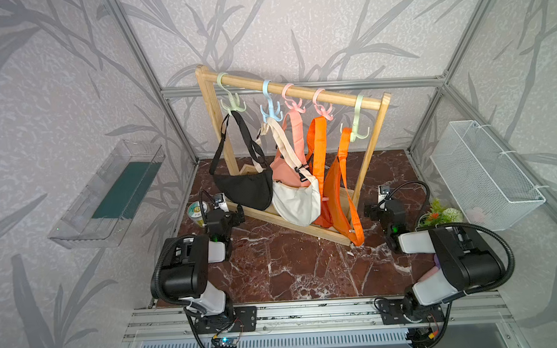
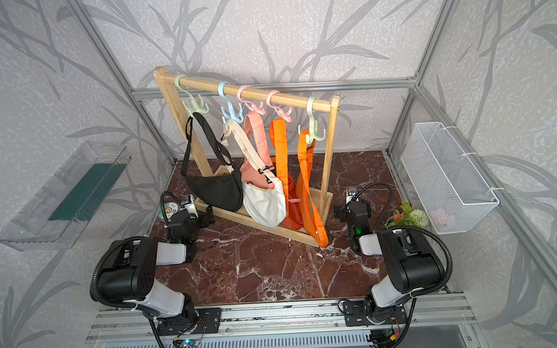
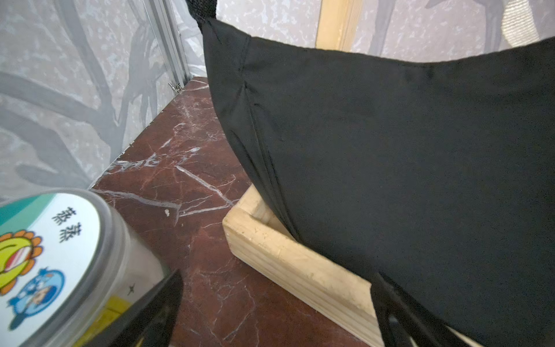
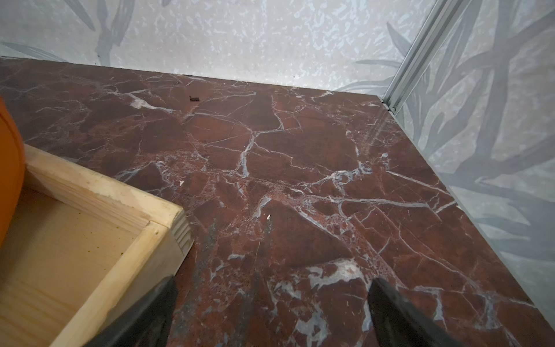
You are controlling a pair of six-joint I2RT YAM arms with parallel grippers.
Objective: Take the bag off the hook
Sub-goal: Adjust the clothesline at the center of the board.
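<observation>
Black bag [image 1: 244, 189] hung by its strap [image 1: 245, 131] on the leftmost hook [image 1: 232, 103] of the rack [image 1: 340, 97], nothing unhooked, so I'd call it pre-approach. Next move likely needed a gripper raised to the strap near the hook, then a lift clear of the prong. Left gripper [image 3: 274, 282] sat low on the bag's near side and right gripper [image 4: 273, 284] low by the rack's right end, both wide open and empty.

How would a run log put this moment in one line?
black bag: hanging on hook | left gripper: open, empty, near black bag | right gripper: open, empty, beside rack
</observation>
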